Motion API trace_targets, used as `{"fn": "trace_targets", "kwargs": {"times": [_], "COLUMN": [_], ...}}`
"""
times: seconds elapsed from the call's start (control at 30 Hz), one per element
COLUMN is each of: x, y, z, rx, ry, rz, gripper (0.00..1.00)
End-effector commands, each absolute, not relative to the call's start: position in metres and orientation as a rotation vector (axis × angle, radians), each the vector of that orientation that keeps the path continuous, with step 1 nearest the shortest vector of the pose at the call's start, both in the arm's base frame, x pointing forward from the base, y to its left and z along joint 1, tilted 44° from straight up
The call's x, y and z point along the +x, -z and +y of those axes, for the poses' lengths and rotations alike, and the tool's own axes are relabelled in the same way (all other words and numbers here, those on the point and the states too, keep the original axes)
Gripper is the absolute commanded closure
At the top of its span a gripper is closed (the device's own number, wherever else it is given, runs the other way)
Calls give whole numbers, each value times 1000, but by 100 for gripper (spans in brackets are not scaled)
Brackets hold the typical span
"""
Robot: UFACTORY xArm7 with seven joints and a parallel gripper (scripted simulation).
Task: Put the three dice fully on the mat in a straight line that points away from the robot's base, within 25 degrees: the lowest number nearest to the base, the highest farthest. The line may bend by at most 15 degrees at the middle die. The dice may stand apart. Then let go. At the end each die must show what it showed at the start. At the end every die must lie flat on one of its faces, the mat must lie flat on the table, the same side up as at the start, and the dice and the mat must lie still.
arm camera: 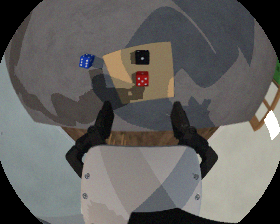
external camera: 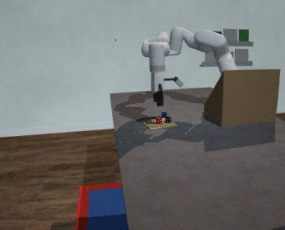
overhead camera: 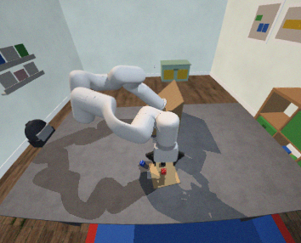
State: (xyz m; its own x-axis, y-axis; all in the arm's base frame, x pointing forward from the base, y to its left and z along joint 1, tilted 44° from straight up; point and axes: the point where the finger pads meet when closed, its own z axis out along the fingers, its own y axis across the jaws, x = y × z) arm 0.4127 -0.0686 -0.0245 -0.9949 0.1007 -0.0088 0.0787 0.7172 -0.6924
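Hovering above the tan mat [arm camera: 160, 63], your gripper [arm camera: 143, 116] has its fingers spread wide apart with nothing between them. The red die [arm camera: 141, 79] and the black die [arm camera: 140, 56] sit on the mat just beside each other, probably forming the start of the line. The blue die [arm camera: 86, 62] lies off the mat on the grey worktop [arm camera: 211, 43], so it seems next. You can read no labels; the dice show only pips.
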Motion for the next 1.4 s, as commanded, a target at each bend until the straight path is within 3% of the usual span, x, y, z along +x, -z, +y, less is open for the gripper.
{"fn": "trace_targets", "kwargs": {"times": [0.0,0.47,1.37], "x": [414,414,399], "y": [23,22,-9], "z": [-67,-68,-101], "rx": [-148,-195,-1329], "ry": [-1159,-1163,-1175], "rz": [-2889,-2898,-2900], "gripper": [0,0,0]}}
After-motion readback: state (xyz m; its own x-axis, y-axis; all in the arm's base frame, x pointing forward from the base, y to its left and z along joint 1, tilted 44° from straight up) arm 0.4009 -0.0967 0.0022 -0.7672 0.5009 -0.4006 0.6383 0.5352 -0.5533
